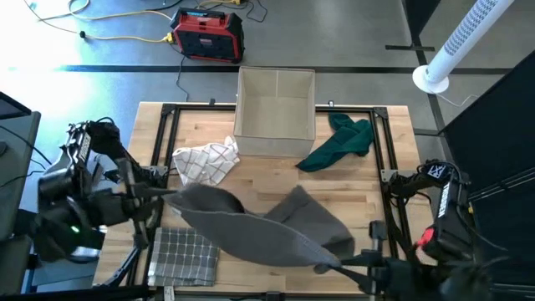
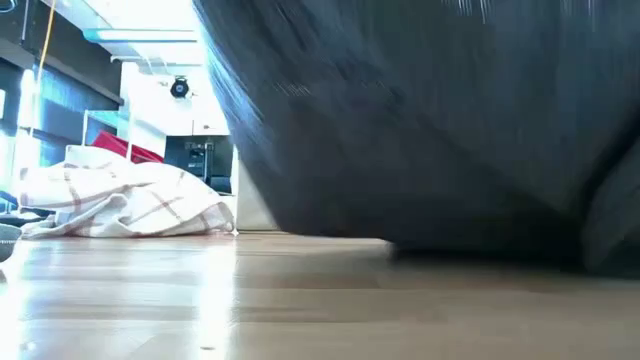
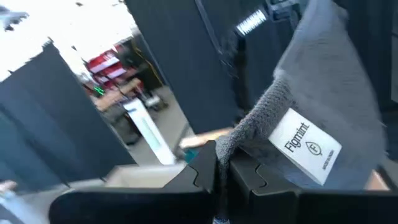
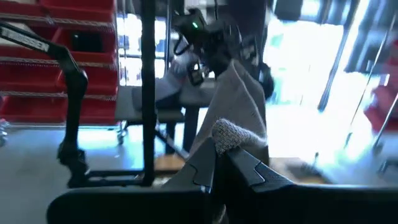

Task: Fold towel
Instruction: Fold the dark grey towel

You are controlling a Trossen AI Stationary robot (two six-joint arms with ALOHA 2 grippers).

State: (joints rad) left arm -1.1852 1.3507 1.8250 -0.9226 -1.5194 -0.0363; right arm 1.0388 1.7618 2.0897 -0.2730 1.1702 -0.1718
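A grey towel [image 1: 267, 226] is held stretched above the front half of the wooden worktop [image 1: 351, 180], between the two arms. One corner is clamped in the left pincer [image 1: 173, 196] at the left side of the worktop; the opposite end is clamped in the right pincer [image 1: 341, 266] near the front right edge. In the left wrist view the pincer [image 3: 219, 163] is seen clenched on a bunched corner of the towel [image 3: 311, 81], and a white label [image 3: 305, 146] is seen hanging from the cloth just beside the fingers. In the right wrist view the pincer [image 4: 217, 158] is likewise clenched on a rolled edge of the towel [image 4: 239, 106], which is drawn away toward the other arm. In the low view the hanging grey cloth [image 2: 430, 120] fills most of the picture, and its lower fold is seen touching or nearly touching the worktop [image 2: 200, 300].

A white checked cloth [image 1: 206, 161] is lying crumpled at the left back part of the worktop, and a green cloth [image 1: 338, 142] is lying at the right back. A beige box [image 1: 275, 112] is standing between them at the back edge. A folded dark plaid cloth [image 1: 184, 255] is lying at the front left, partly under the towel.
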